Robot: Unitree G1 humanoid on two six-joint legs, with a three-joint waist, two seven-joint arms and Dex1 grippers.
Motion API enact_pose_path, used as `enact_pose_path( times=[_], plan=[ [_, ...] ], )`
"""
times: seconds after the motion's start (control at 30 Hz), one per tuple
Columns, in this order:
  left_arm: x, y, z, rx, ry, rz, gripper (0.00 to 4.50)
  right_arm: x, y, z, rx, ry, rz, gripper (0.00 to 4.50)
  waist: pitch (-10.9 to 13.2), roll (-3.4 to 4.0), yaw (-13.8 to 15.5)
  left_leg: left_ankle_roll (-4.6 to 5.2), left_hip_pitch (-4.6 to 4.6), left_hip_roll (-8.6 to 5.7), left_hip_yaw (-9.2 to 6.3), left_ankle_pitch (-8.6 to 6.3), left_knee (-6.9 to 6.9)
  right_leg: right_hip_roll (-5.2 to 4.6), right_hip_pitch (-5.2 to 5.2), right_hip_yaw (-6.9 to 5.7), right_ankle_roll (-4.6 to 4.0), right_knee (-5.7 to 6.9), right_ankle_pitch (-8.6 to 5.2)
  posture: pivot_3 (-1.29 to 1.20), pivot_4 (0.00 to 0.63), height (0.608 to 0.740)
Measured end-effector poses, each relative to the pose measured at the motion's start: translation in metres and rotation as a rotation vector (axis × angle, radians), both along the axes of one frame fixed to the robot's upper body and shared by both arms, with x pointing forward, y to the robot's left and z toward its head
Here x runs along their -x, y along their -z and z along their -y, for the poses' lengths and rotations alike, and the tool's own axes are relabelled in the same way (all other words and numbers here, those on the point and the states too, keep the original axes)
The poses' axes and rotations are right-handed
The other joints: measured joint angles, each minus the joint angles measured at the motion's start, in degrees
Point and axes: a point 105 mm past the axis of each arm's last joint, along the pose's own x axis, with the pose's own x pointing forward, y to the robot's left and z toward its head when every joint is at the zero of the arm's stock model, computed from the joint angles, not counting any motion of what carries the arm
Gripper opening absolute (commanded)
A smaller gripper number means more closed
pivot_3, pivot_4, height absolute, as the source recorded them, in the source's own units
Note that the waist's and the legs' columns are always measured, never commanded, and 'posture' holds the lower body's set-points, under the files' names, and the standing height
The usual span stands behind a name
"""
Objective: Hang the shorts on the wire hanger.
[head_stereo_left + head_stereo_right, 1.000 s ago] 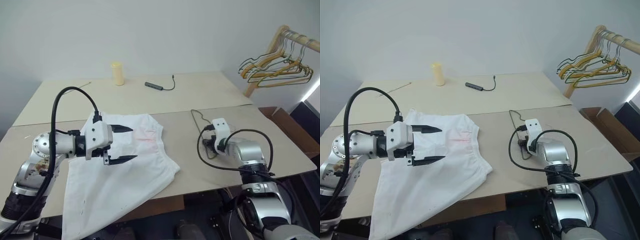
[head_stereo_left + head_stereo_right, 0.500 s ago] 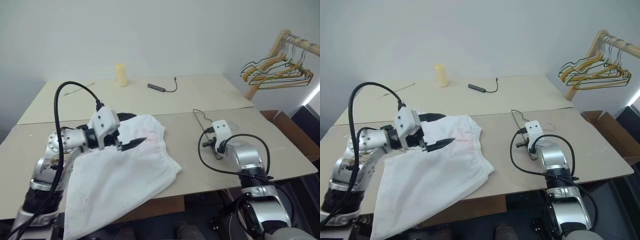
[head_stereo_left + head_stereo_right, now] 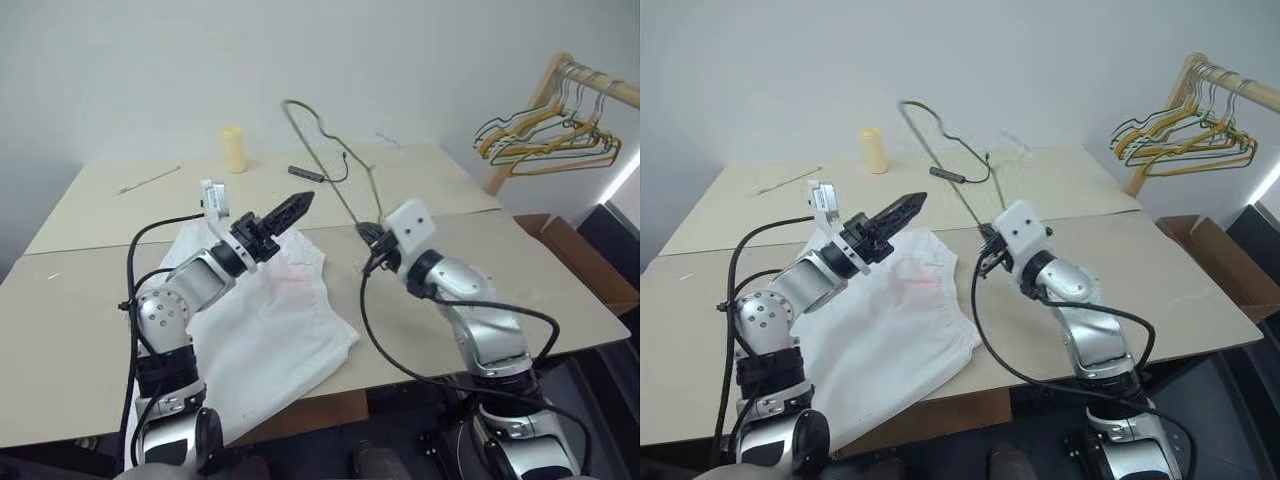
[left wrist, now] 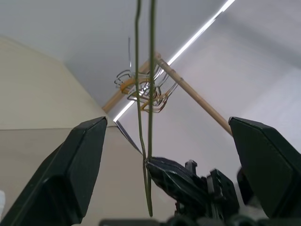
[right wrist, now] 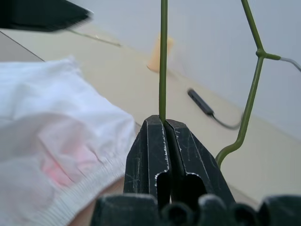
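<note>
So the right gripper (image 5: 164, 123) is clamped tight on the wire hanger (image 3: 330, 165), pinching one thin strand of it right at the fingertips. In the left eye view the hanger stands up in the air at centre frame, rising from the gripper toward the upper middle, well clear of the table (image 3: 440, 185). The wire looks greenish-grey up close in the right wrist view.

The left gripper (image 3: 290, 208) is spread wide with nothing in it. It sits a bit left of centre, above the shorts, with its black fingers (image 4: 82, 165) pointing toward the hanger. In the left wrist view the wire runs straight down between those two fingers without touching either.

The shorts (image 3: 265, 320) lie flat on the table in the lower left part of the frame, one edge hanging over the near side, faint pink patch near the waistband.

Far back on the table: a pale yellow cylinder (image 3: 233, 148) and a small dark adapter with a cable (image 3: 312, 173). Upper right, a wooden rack (image 3: 590, 75) holds a bunch of yellow and green hangers (image 3: 550, 140).
</note>
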Motion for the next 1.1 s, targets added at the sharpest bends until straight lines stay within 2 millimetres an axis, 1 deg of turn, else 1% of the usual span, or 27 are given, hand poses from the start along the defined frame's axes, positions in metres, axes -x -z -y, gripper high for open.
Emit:
enact_pose_path(
  times=[0.07, 0.2, 0.33, 0.43, 0.47, 0.6, 0.67, 0.7, 0.87, 1.0, 1.1],
  plan=[
    [-0.002, -0.004, -0.002, 0.010, -0.018, 0.009, 4.50, 0.007, -0.003, -0.008, 0.005, -0.039, 0.032, 0.02, 0.0, 0.00, 0.1, 0.00, 0.00, 0.01, 0.09, 0.00, 0.00, 0.00, 0.03, -0.06, -0.11, -0.04, 0.04, -0.05, 0.000, 0.740],
    [-0.006, -0.006, -0.007, 0.020, -0.075, 0.007, 4.50, 0.012, 0.004, -0.015, 0.044, -0.075, 0.042, 0.02, 0.0, 0.00, 0.2, -0.01, -0.02, 0.00, 0.11, 0.00, 0.00, -0.01, 0.05, -0.06, -0.14, -0.11, 0.06, -0.04, 0.000, 0.740],
    [-0.010, -0.006, -0.011, 0.005, -0.115, 0.001, 3.62, 0.012, 0.009, -0.016, 0.071, -0.075, 0.040, 0.00, 0.0, -0.01, 0.4, -0.01, -0.03, 0.00, 0.11, 0.00, 0.00, 0.00, 0.05, -0.08, -0.15, -0.14, 0.06, -0.03, 0.000, 0.740],
    [-0.013, -0.005, -0.016, 0.000, -0.162, -0.007, 2.52, 0.011, 0.012, -0.014, 0.084, -0.064, 0.040, 0.00, 0.0, 0.00, 0.5, -0.01, -0.03, 0.01, 0.11, 0.00, 0.00, 0.00, 0.06, -0.10, -0.16, -0.18, 0.07, -0.03, 0.000, 0.740],
    [-0.014, -0.005, -0.017, 0.012, -0.173, -0.014, 2.25, 0.010, 0.012, -0.014, 0.089, -0.060, 0.043, 0.00, 0.0, -0.01, 0.5, -0.01, -0.03, 0.01, 0.11, 0.00, 0.00, 0.00, 0.07, -0.10, -0.16, -0.20, 0.07, -0.03, 0.000, 0.740],
    [-0.019, 0.000, -0.017, 0.055, -0.189, -0.068, 0.88, 0.006, 0.018, -0.014, 0.109, -0.040, 0.045, 0.00, 0.0, -0.01, 1.0, -0.01, -0.07, 0.02, 0.11, 0.00, 0.00, 0.00, 0.10, -0.14, -0.16, -0.36, 0.11, -0.03, 0.000, 0.740],
    [-0.021, 0.000, -0.018, 0.062, -0.202, -0.072, 0.21, 0.005, 0.021, -0.014, 0.129, -0.035, 0.055, 0.00, 0.0, -0.01, 1.3, -0.01, -0.10, 0.02, 0.11, 0.00, -0.01, 0.00, 0.10, -0.14, -0.17, -0.41, 0.13, -0.02, 0.000, 0.740],
    [-0.021, -0.001, -0.018, 0.065, -0.203, -0.072, 0.04, 0.004, 0.021, -0.014, 0.134, -0.034, 0.061, 0.00, 0.0, -0.01, 1.5, -0.01, -0.10, 0.01, 0.12, 0.00, -0.02, 0.00, 0.10, -0.15, -0.17, -0.44, 0.13, -0.02, 0.000, 0.740],
    [-0.022, -0.002, -0.017, 0.059, -0.208, -0.063, 0.04, 0.003, 0.020, -0.014, 0.162, -0.029, 0.106, 0.00, 0.0, -0.01, 2.1, -0.02, -0.19, 0.01, 0.11, -0.01, -0.03, 0.00, 0.09, -0.20, -0.16, -0.54, 0.14, -0.02, 0.000, 0.740],
    [-0.022, -0.003, -0.018, 0.017, -0.222, -0.030, 0.00, 0.005, 0.019, -0.014, 0.194, -0.037, 0.150, 1.09, 0.0, 0.00, 2.2, -0.02, -0.19, 0.01, 0.11, -0.01, -0.04, 0.00, 0.09, -0.23, -0.16, -0.55, 0.14, -0.03, 0.000, 0.740],
    [-0.021, 0.000, -0.019, -0.011, -0.234, -0.005, 0.00, 0.005, 0.017, -0.013, 0.221, -0.037, 0.185, 2.16, 0.0, -0.01, 2.1, -0.03, -0.19, 0.01, 0.12, -0.01, -0.04, 0.00, 0.09, -0.24, -0.16, -0.55, 0.14, -0.03, 0.000, 0.740]
  ],
)
